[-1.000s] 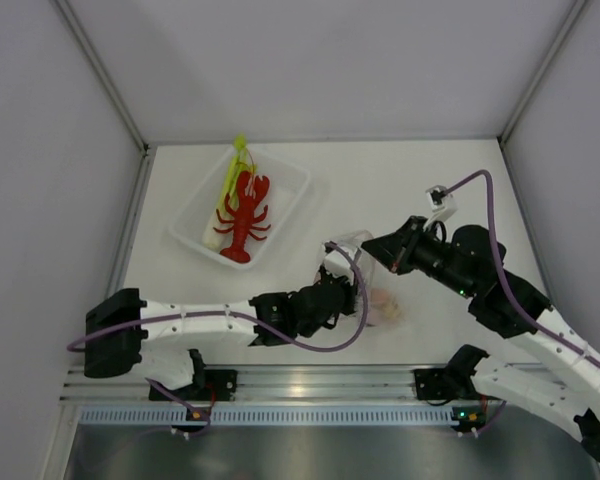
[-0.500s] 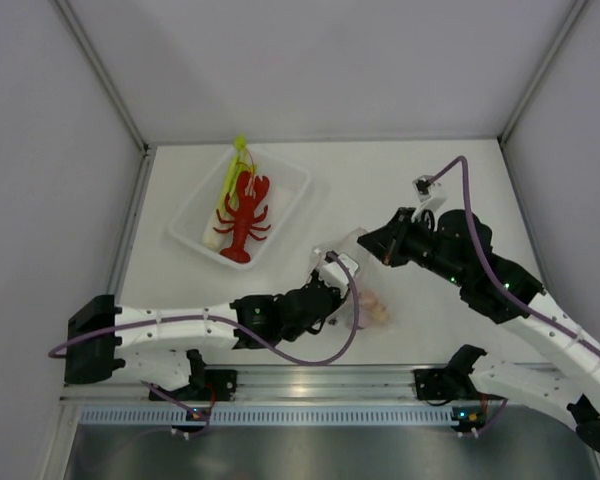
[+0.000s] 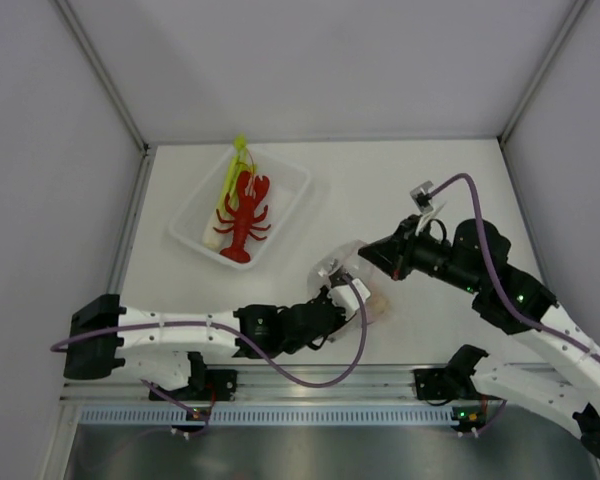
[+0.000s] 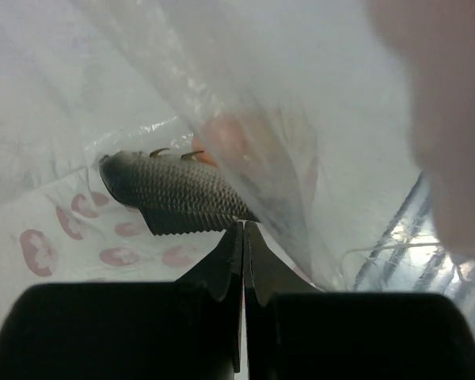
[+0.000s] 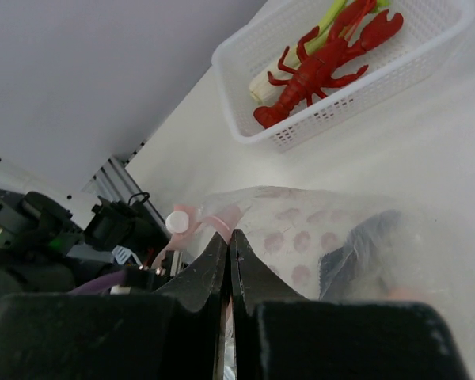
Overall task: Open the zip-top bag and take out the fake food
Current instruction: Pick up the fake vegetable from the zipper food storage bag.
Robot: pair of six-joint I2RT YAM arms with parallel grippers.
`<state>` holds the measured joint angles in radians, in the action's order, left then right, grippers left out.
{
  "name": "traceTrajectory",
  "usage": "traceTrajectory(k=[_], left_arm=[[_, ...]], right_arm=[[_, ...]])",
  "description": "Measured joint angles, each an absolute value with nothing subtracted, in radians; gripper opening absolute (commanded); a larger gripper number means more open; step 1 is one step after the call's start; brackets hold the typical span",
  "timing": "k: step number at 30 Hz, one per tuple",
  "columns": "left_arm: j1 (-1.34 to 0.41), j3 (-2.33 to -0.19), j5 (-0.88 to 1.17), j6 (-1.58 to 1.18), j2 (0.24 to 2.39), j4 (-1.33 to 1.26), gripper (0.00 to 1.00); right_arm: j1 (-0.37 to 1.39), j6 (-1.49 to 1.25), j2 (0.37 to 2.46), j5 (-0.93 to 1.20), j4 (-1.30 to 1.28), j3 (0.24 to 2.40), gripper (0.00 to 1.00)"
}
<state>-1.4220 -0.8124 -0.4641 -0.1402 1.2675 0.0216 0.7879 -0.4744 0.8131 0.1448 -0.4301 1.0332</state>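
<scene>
The zip-top bag [image 3: 352, 264] hangs stretched between my two grippers near the table's front middle. My left gripper [image 3: 332, 291] is shut on its lower edge, with plastic film between the fingertips in the left wrist view [image 4: 243, 226]. My right gripper [image 3: 366, 252] is shut on the pink zip strip [image 5: 215, 222]. The grey fish [image 4: 174, 198] and the pinkish-beige round piece [image 4: 222, 139] lie inside the bag. The round piece also shows through the plastic in the top view [image 3: 377, 303]. The red lobster [image 3: 244, 213] and the leek stalk [image 3: 230, 178] lie in the white tray [image 3: 291, 176].
The tray stands at the back left, seen in the right wrist view [image 5: 427, 49] with the lobster [image 5: 324, 59] in it. White walls close the table on three sides. A purple cable [image 3: 358, 335] loops from my left arm by the bag.
My left gripper has drawn back toward the near edge with the bag's lower part. My right gripper has stayed nearly in place with the zip strip. The bag is pulled tighter and higher.
</scene>
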Motion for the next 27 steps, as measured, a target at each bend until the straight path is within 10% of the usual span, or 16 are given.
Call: traceTrajectory(k=[27], left_arm=[[-1.248, -1.034, -0.510, -0.449, 1.400, 0.391, 0.00]], right_arm=[[0.788, -0.666, 0.518, 0.272, -0.156, 0.643, 0.00]])
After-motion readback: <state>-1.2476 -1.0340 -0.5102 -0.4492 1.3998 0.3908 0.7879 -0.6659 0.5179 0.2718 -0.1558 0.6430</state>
